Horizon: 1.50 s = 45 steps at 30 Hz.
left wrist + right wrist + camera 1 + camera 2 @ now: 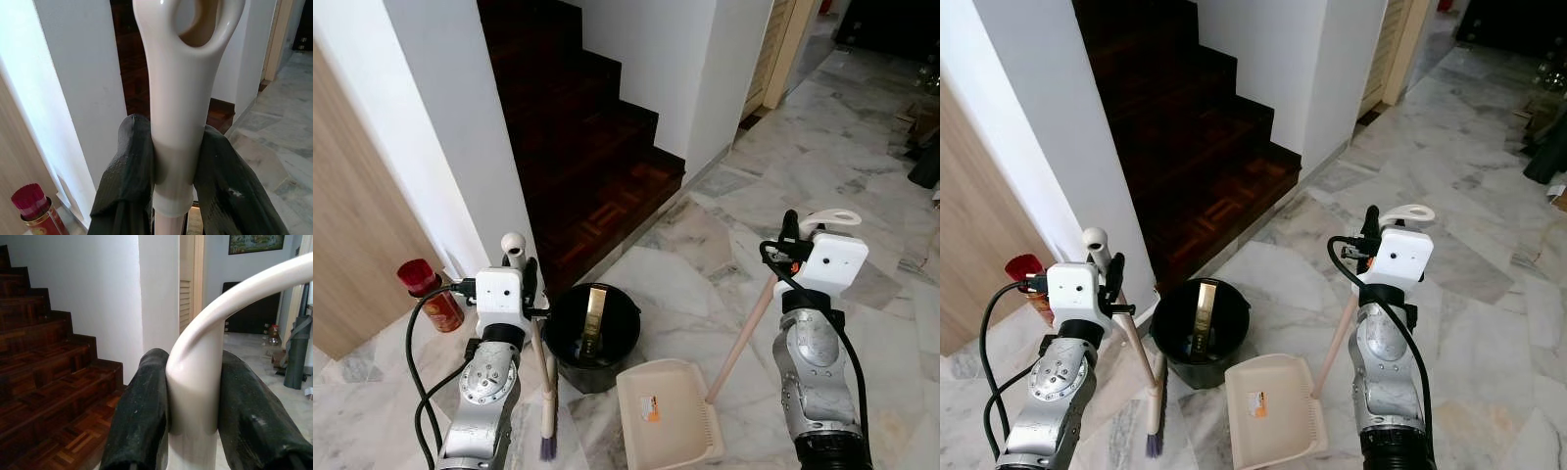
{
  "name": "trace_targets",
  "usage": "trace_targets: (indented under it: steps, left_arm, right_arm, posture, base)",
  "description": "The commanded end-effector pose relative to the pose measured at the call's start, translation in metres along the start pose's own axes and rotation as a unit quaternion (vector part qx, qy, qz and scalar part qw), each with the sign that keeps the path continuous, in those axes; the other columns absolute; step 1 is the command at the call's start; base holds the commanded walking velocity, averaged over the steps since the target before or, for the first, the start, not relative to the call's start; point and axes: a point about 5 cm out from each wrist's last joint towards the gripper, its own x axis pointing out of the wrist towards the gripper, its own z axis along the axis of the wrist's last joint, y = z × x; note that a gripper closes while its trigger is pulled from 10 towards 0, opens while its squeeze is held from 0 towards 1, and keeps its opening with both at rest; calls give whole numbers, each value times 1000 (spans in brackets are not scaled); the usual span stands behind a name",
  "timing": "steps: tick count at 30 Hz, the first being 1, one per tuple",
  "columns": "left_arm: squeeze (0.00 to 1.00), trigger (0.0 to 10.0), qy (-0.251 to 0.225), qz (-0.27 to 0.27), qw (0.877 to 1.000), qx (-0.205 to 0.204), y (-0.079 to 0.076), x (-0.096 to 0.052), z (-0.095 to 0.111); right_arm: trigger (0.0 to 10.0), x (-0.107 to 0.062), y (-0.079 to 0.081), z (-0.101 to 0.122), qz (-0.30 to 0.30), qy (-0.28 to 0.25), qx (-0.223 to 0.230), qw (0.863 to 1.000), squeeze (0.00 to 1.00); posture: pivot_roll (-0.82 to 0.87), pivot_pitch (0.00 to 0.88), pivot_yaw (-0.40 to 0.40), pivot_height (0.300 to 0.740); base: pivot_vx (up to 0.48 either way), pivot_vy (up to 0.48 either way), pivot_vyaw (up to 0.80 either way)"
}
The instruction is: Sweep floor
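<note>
My left gripper [525,270] is shut on the cream handle of a broom [544,372]. The broom stands nearly upright, its purple bristles [548,448] on the marble floor. In the left wrist view the fingers [132,161] clamp the broom handle [178,112] just below its loop end. My right gripper [790,238] is shut on the long handle [744,333] of a cream dustpan [668,413], which rests on the floor between my arms. In the right wrist view the dustpan's curved handle top [195,372] is pinched between both fingers [142,411].
A black bucket [617,343] with a gold item inside stands just beyond the dustpan. Dark wooden stairs [597,166] rise ahead, beside a white wall [460,137]. A red canister [433,296] sits at the wall's foot. Marble floor [822,166] stretches to the right, with dark objects [925,162] at its far edge.
</note>
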Motion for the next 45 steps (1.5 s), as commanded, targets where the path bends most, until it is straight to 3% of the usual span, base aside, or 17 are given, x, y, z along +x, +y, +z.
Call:
trace_targets:
  steps: [1,19,38,45]
  left_arm:
    - [0,10000,-31,-2,1000,2,-1,4,11]
    - [0,10000,-30,-6,1000,1,-3,3,11]
    - [0,10000,-31,-6,1000,1,-5,3,11]
    - [0,10000,-32,-6,999,1,-4,3,11]
  right_arm:
    - [10000,4,2,6,3,-16,6,1000,0]
    - [10000,4,3,6,4,-14,8,1000,0]
    - [10000,4,3,5,6,-12,8,1000,0]
    - [10000,4,3,6,6,-13,8,1000,0]
  posture:
    - [58,20,-46,740]
    - [60,26,-50,740]
    - [60,27,-52,740]
    - [59,26,-53,740]
  base:
    - [0,0,0]
    - [0,0,0]
    - [-294,0,0]
    - [0,0,0]
